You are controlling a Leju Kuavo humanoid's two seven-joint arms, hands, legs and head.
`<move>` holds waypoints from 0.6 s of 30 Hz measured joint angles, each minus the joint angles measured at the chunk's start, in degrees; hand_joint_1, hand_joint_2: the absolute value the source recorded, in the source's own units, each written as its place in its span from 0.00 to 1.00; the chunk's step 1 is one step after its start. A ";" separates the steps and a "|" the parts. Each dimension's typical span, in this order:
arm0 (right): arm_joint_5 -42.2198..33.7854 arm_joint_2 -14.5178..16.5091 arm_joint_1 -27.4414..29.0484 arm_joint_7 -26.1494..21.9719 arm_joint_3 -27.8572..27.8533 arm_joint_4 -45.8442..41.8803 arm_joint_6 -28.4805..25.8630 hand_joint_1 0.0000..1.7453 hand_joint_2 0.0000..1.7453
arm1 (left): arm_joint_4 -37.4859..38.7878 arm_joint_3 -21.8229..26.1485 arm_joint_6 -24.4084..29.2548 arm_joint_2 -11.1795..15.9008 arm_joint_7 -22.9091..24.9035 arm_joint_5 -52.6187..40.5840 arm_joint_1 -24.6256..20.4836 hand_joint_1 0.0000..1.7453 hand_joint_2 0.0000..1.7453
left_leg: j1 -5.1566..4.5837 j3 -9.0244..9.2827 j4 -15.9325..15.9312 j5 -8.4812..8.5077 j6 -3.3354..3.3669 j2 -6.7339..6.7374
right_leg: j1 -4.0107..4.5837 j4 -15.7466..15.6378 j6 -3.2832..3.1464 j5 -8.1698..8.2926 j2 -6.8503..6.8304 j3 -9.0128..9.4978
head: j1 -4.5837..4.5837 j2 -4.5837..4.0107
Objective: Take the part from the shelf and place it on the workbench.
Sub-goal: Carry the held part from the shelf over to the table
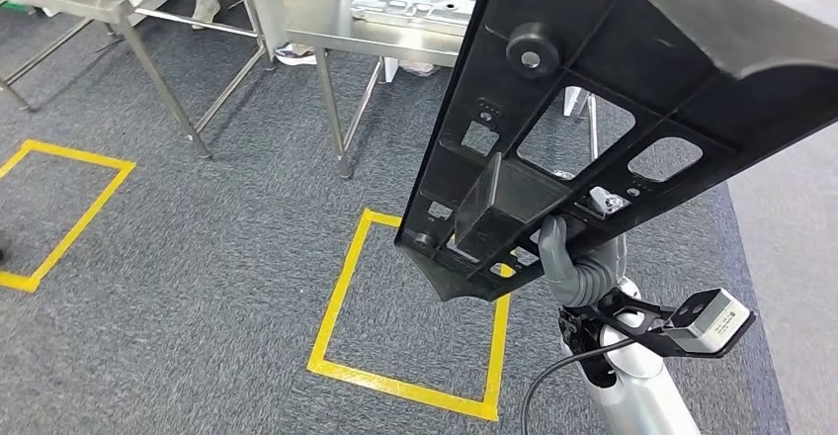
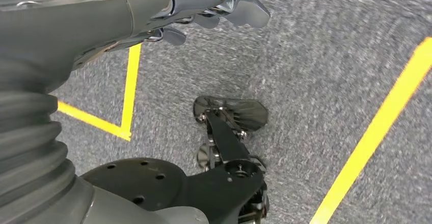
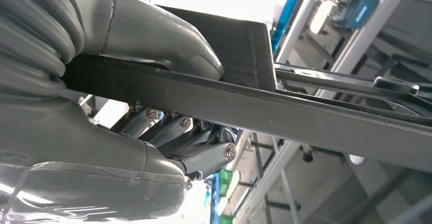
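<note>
While my right hand (image 1: 571, 262) grips the lower edge of the large black moulded plastic panel with cut-outs (image 1: 593, 109), thumb on one face and fingers (image 3: 204, 152) on the other, the part stands up and away from the hand, clear of the shelf. I judge this the carrying step. The steel-topped surface (image 1: 336, 15) lies ahead, beyond the held part and past the yellow tape square (image 1: 415, 306). My left hand (image 2: 204, 10) hangs over carpet, fingers loosely apart, holding nothing. Next I would walk closer, then lower the panel flat.

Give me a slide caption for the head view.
Right hand holds the black part aloft near the steel workbench.
</note>
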 joint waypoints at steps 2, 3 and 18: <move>0.02 0.02 -0.09 0.04 0.03 0.00 0.02 1.00 1.00 | 0.00 0.03 -0.07 -0.02 -0.13 0.03 -0.08 0.00 1.00 | -0.27 0.23 0.07 -0.32 -0.66 0.88 | 0.45 -1.97 -0.65 0.13 -0.44 0.83 | -0.18 0.00; 0.03 0.03 -0.09 0.07 0.03 0.00 0.03 1.00 1.00 | 0.00 0.04 -0.11 -0.02 -0.18 0.04 -0.15 0.00 1.00 | -0.25 0.40 0.00 -0.42 -0.99 1.40 | 0.43 -2.04 -1.02 0.21 0.26 0.74 | -0.27 0.00; 0.06 0.46 -0.56 1.97 0.31 0.67 0.10 1.00 1.00 | 0.00 0.38 -1.30 0.14 -0.32 -0.17 -0.01 0.00 1.00 | -0.09 -1.39 0.95 0.43 -0.36 -4.63 | 0.40 -1.87 -1.19 -0.03 6.67 1.29 | -0.87 0.00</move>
